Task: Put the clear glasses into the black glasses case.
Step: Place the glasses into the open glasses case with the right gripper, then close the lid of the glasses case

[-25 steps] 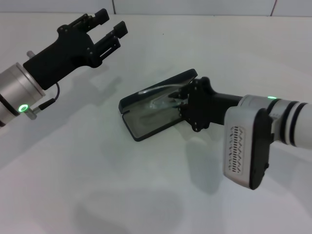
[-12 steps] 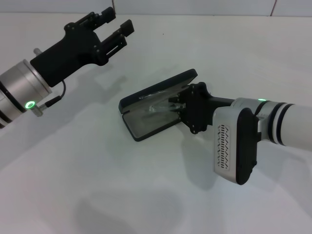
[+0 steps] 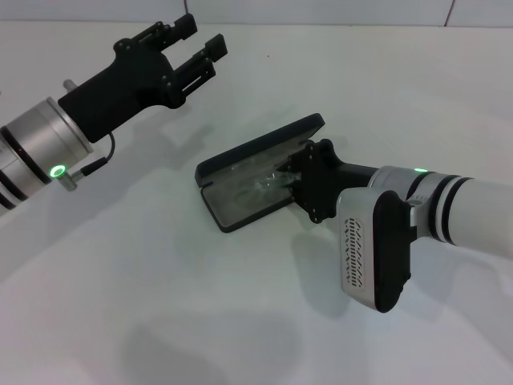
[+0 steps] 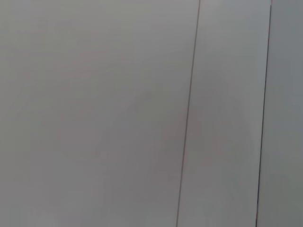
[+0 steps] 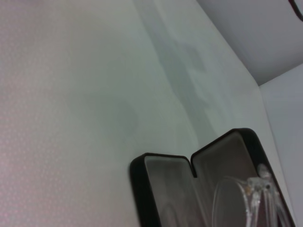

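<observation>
The black glasses case (image 3: 248, 172) lies open near the middle of the white tabletop (image 3: 160, 305), its lid tilted up on the far side and its grey-lined tray toward the robot. The clear glasses (image 3: 268, 180) sit inside the open case, over the grey lining and close under the raised lid. In the right wrist view the case (image 5: 161, 189) shows both grey-lined halves joined at the hinge, with the glasses (image 5: 246, 198) lying in one half, a lens and a clear arm visible against the lining.

The right end effector (image 3: 298, 178) reaches in from the robot's right and meets the case at its right end, right at the glasses. It is pinching the glasses.

The left end effector (image 3: 196, 46) hangs above the far left part of the tabletop, well apart from the case, its black fingers (image 3: 210, 48) spread and holding nothing. The left wrist view shows only a pale wall with thin vertical seams (image 4: 188, 113).
</observation>
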### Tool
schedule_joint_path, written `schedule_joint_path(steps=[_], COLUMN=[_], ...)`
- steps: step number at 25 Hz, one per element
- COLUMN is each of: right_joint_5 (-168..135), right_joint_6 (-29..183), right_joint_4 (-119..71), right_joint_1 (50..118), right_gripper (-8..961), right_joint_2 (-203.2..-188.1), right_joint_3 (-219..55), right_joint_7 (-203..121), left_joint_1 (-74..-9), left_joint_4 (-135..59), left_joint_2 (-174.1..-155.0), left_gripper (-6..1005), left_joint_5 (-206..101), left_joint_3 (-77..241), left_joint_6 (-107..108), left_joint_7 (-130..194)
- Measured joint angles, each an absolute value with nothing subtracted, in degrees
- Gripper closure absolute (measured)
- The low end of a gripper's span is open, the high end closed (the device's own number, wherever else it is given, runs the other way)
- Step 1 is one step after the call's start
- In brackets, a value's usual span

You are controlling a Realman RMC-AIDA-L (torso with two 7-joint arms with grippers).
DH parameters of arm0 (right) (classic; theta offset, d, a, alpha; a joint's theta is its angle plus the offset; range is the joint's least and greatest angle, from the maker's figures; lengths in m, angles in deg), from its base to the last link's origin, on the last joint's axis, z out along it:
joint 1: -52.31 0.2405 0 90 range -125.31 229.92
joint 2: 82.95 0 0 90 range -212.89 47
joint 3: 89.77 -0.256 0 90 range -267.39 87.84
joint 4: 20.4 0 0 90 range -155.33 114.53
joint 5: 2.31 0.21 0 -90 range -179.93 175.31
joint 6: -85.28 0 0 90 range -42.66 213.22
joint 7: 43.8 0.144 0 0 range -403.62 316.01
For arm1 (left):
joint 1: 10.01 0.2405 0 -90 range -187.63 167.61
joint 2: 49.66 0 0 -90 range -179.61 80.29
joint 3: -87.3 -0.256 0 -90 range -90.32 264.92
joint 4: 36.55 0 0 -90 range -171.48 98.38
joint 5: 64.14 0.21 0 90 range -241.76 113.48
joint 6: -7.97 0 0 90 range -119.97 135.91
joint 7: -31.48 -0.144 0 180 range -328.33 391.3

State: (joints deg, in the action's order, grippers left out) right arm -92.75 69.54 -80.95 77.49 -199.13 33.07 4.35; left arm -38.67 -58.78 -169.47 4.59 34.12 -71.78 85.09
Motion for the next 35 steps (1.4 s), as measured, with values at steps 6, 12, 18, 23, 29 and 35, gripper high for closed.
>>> schedule_joint_path(steps=[6,12,18,23,29,35], right_joint_5=[-92.8,-92.8,-92.8,-92.1,-86.0,-77.0], right_joint_6=[69.6,69.3,65.9,40.8,12.1,-1.4], right_joint_4=[-81.3,-84.4,-87.1,-89.5,-78.8,-60.8], right_joint_1=[77.4,75.3,73.0,70.2,72.9,75.7], right_gripper=[760,599,555,547,546,546], right_joint_2=[-199.14,-199.01,-198.5,-198.52,-198.57,-198.41], right_joint_3=[33.7,33.3,31.6,14.5,-10.6,-33.2], right_joint_7=[4.0,3.9,4.2,8.1,12.7,12.7], left_joint_1=[-39.1,-38.9,-38.8,-38.7,-39.3,-42.0], left_joint_4=[-58.6,-58.6,-58.6,-58.6,-58.6,-58.9], left_joint_2=[-169.45,-169.45,-169.45,-169.36,-169.26,-169.26], left_gripper=[406,406,406,406,405,405], left_joint_5=[4.6,4.6,4.6,4.6,4.7,8.9], left_joint_3=[34.1,34.1,34.1,34.1,34.1,31.9], left_joint_6=[-71.8,-71.8,-71.8,-71.8,-70.8,-62.5], left_joint_7=[85.1,85.1,85.2,85.6,87.2,91.7])
